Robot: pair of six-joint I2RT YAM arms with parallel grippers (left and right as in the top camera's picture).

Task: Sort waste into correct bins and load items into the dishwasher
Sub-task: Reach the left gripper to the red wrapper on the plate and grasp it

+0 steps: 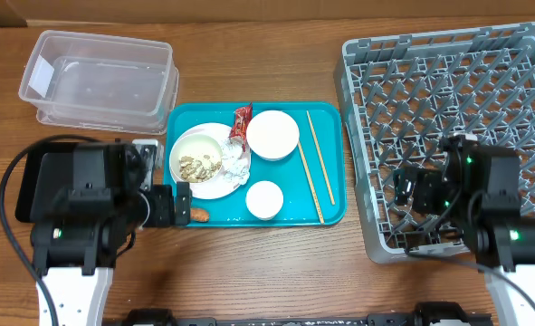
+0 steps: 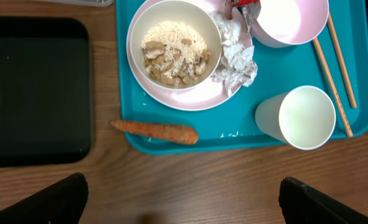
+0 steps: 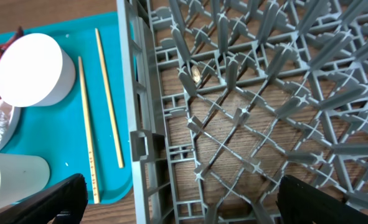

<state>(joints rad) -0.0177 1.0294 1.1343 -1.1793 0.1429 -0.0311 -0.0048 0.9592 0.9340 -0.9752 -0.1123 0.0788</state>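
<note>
**Overhead and wrist views of the worktop (image 2: pixel 190 180).** The left tool (image 2: pixel 184 208) was held over the bare wood at the near left corner of the teal serving tray (image 2: pixel 233 140), with its fingers spread wide and nothing between them. The right tool (image 3: pixel 184 205) was likewise spread wide and empty, above the near left part of the grey dish rack (image 3: pixel 264 93), close to the rack wall that faced the tray.

On the teal tray, a white plate (image 2: pixel 196 99) was seen at the left, carrying a white bowl (image 2: pixel 174 43) filled with rice and beige scraps. A crumpled tissue (image 2: pixel 236 53) lay on the plate's right edge, and a red wrapper (image 2: pixel 243 5) lay just beyond it, beside an empty white bowl (image 2: pixel 289 18). A small white cup (image 2: pixel 299 118) stood upright near the tray's front edge. The pair of chopsticks (image 2: pixel 333 81) lay side by side along the tray's right side. The carrot piece (image 2: pixel 155 130) rested at the tray's front left corner, its tip over the rim.

The black tray (image 2: pixel 34 90) lay on the worktop just left of the teal tray, largely hidden by the left arm in the overhead view. The clear tub (image 1: pixel 100 77) stood at the far left, well apart from the dish rack on the right.
</note>
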